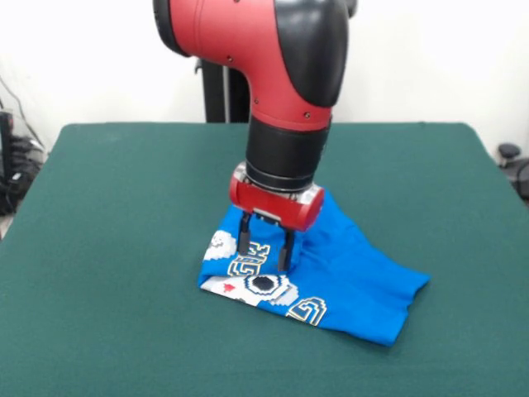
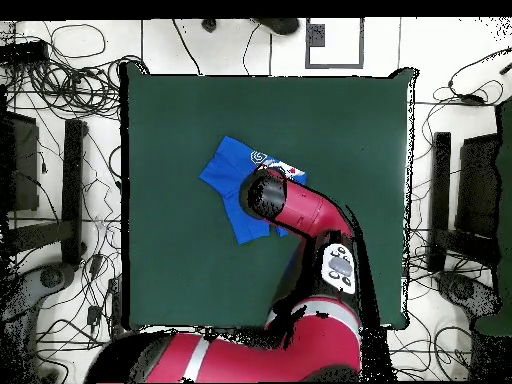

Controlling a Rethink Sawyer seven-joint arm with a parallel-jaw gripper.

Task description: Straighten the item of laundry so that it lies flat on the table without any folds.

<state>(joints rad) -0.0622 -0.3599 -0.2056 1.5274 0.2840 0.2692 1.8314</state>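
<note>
Blue cotton sits bunched near the middle of the table (image 1: 107,248) — the T-shirt (image 1: 364,285) lies in a crumpled, partly folded heap on the dark green cloth, well away from every edge. Its printed side faces up along the front edge, where white, black and yellow pixel lettering shows in broken pieces across the wrinkles, while the rest of the fabric spreads out plain blue toward one side and ends in a rumpled corner. The red and black arm (image 1: 281,66) comes straight down over the shirt, and the gripper (image 1: 264,258) hangs right at the cloth with its two dark fingers (image 1: 245,240) spread apart, tips at or just touching the graphic; I cannot tell whether any fabric is caught between them. From above, the arm covers much of the shirt — only blue corners and a bit of print stick out around it
</note>
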